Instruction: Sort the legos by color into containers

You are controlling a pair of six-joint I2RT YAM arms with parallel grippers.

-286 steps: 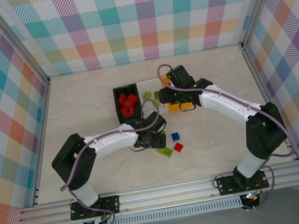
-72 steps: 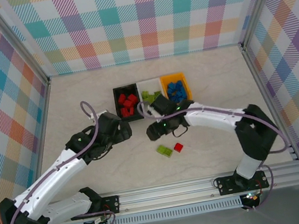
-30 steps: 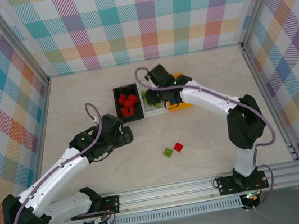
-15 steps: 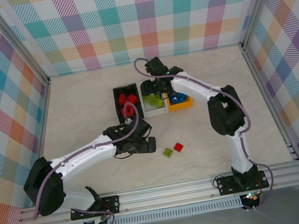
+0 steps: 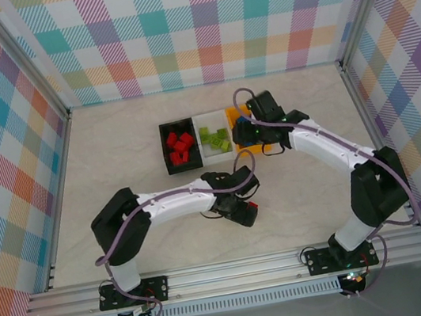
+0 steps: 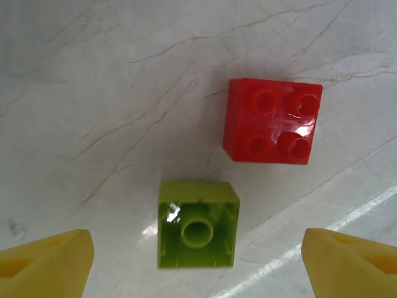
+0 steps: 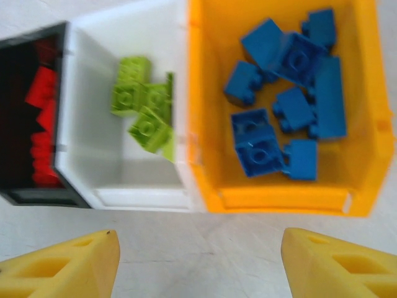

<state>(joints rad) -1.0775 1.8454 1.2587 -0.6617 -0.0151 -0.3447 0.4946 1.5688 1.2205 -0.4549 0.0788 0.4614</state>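
2 loose legos lie on the pale marbled table. A square red brick sits studs up. A square lime green brick sits beside it, apart from it, turned over so its hollow underside and centre tube face up. The left gripper hangs over them with its jaws wide apart and nothing between the pads. The green brick's near edge reaches level with the 2 yellow fingertips and sits midway between them, touching neither. The red brick lies farther out, toward the right fingertip's side.

Seen from above, this pair lies on the arm-base side of the containers and apart from them. The 3 containers stand in a touching row near the table's middle. The black bin on the left holds red bricks. The white bin in the middle holds a small cluster of lime green bricks. The orange-yellow bin on the right holds blue bricks, perhaps 8, though the blur and overlap make the count unsure.

The right gripper hovers above the near wall of the white and orange-yellow bins, its jaws spread and empty.
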